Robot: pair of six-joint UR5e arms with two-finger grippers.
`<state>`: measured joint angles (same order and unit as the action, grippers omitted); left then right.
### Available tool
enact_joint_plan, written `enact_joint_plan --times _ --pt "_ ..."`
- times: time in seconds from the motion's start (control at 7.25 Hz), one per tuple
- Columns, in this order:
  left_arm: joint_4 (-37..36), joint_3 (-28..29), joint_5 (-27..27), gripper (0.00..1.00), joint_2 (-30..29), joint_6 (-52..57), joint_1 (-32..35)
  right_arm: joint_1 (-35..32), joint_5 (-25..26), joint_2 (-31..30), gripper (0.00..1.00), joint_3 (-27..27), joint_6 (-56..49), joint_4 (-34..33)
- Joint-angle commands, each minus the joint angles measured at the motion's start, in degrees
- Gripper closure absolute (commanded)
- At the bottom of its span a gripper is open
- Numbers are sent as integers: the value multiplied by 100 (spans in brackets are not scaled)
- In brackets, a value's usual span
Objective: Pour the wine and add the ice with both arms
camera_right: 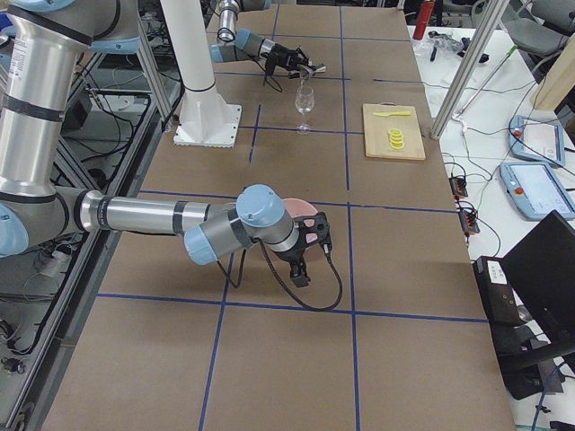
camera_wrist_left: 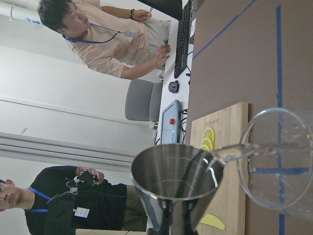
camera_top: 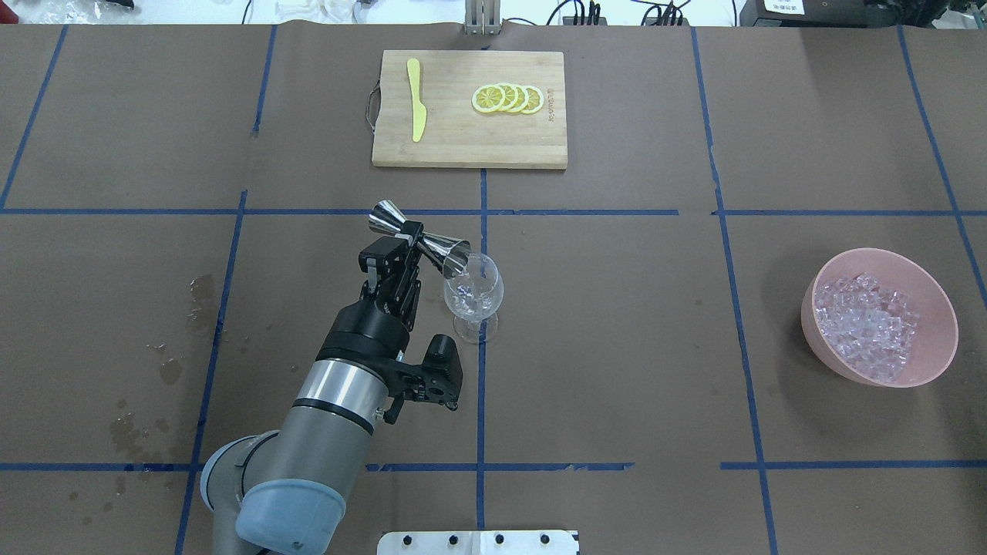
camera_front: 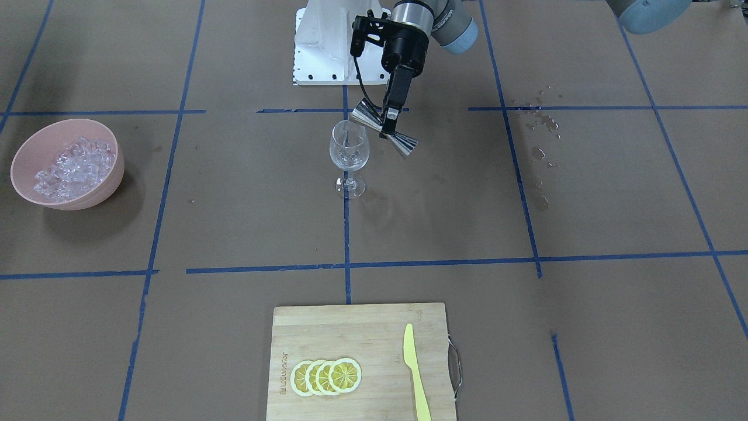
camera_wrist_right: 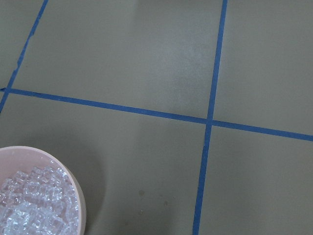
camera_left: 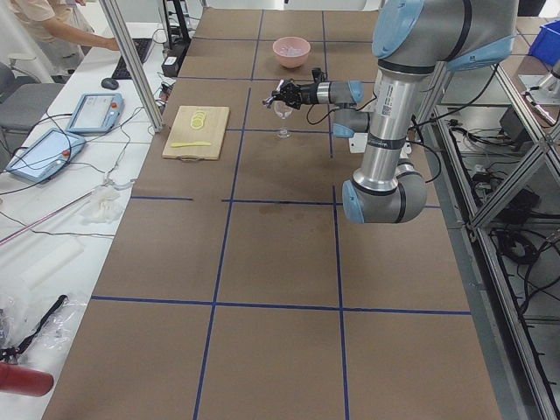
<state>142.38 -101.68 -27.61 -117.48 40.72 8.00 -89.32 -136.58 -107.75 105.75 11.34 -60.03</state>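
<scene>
My left gripper (camera_front: 389, 124) is shut on the waist of a steel jigger (camera_front: 403, 143) and holds it tipped, mouth over the rim of the clear stemmed wine glass (camera_front: 349, 153). In the overhead view the gripper (camera_top: 411, 245) sits left of the glass (camera_top: 474, 297). In the left wrist view the jigger's lip (camera_wrist_left: 215, 156) is a little apart from the glass rim (camera_wrist_left: 274, 115), with a thin clear streak between them. The ice (camera_front: 73, 166) fills a pink bowl (camera_front: 99, 196). My right gripper (camera_right: 301, 269) hangs beside that bowl; it is open. Its wrist view shows the ice (camera_wrist_right: 34, 205).
A wooden cutting board (camera_top: 463, 139) with lemon slices (camera_top: 509, 99) and a yellow knife (camera_top: 416, 108) lies beyond the glass. Wet spots (camera_top: 193, 293) mark the brown paper on my left side. The white pedestal base (camera_front: 321, 52) stands behind the glass. Two people show in the left wrist view.
</scene>
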Motion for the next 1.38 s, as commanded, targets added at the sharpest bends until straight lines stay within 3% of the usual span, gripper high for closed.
enact_joint_plan --times 0.0,0.14,0.69,1.24 --pt "0 -1 27 100 6 514 0 2 0 0 0 -1 0 0" --pt "0 -1 263 100 -20 872 -9 2 0 0 0 -1 0 0" --pt "35 -10 291 100 -108 1491 -9 2 0 0 0 -1 0 0" --pt "1709 -1 230 100 14 1500 61 2 0 0 0 -1 0 -9"
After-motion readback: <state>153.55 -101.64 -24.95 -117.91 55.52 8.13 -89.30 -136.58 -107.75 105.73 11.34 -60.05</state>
